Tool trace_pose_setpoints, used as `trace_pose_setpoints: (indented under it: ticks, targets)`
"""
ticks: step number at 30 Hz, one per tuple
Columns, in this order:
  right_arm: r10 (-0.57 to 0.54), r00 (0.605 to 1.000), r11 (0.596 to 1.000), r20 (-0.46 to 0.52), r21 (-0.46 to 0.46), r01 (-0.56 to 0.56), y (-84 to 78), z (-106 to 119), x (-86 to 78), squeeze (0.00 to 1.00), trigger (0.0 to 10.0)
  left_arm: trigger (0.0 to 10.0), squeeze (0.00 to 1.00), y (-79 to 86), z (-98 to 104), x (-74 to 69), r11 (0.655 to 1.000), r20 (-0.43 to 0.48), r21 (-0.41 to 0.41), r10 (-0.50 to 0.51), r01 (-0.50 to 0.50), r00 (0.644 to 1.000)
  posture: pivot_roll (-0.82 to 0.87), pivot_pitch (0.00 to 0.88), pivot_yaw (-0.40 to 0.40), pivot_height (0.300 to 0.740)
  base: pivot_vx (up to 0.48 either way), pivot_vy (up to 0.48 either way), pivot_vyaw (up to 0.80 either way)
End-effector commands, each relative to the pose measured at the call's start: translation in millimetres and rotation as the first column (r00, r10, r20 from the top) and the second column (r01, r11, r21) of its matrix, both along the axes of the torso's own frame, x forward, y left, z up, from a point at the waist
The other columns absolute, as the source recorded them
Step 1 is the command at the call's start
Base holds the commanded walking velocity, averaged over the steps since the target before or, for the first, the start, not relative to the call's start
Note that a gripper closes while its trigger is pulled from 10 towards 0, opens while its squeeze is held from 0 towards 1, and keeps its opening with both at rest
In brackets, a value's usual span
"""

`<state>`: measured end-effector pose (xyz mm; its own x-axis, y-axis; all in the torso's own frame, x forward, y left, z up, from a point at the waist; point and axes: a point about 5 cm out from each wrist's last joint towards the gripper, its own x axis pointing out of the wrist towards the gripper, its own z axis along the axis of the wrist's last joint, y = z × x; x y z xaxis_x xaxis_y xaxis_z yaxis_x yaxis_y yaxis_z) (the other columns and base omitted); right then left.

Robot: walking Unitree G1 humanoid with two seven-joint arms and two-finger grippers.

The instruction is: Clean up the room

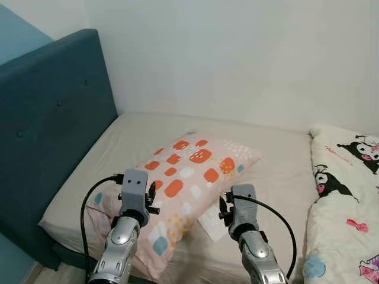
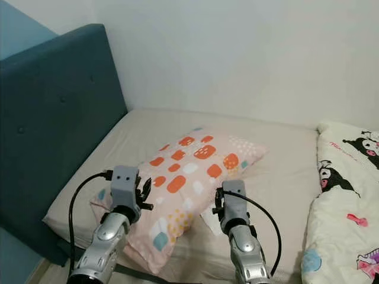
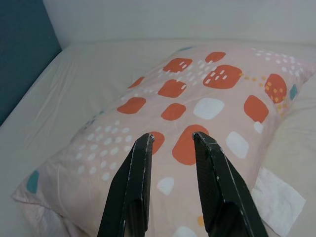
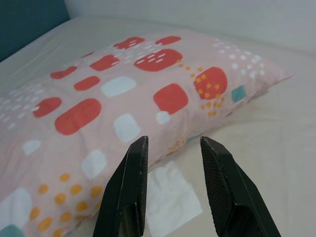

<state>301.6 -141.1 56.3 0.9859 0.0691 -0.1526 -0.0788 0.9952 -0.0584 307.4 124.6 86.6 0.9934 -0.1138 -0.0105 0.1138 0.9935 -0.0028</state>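
We note a pink pillow (image 1: pixel 188 189) with orange, white and teal patches lying diagonally on the beige bed (image 1: pixel 278 165), near the dark teal headboard (image 1: pixel 47 118). A white tissue (image 4: pixel 170 200) lies flat on the sheet, touching the pillow's lower edge and partly tucked beneath it. The left end effector (image 3: pixel 172 140) hovers above the pillow, fingers spread, gripping nothing. The right end effector (image 4: pixel 173 145) hangs over the pillow's edge and the tissue, fingers likewise spread (nothing between them). A cartoon-printed quilt (image 1: pixel 346 195) lies bunched on the robot's right side of the bed.
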Motion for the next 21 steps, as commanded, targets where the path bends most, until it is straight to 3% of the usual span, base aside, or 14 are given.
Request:
trace_pose_setpoints:
  ticks: [1,21]
  targets:
    - [-0.019,0.999,1.0,-0.036,0.016,0.02,-4.1,-6.7,-2.3,0.0,10.0,10.0,0.0,1.9,-6.3,-3.9,1.0,-0.03,-0.003,0.002,-0.002,1.0,-0.01,0.034,-0.013,0.738,0.0,0.0,0.0]
    - [-0.009,0.999,0.999,-0.045,0.033,0.01,-2.7,-7.0,-1.1,0.0,10.0,10.0,0.0,2.9,-8.3,-6.4,1.0,-0.044,0.001,-0.002,0.002,0.999,0.0,0.038,-0.009,0.653,0.0,0.0,0.0]
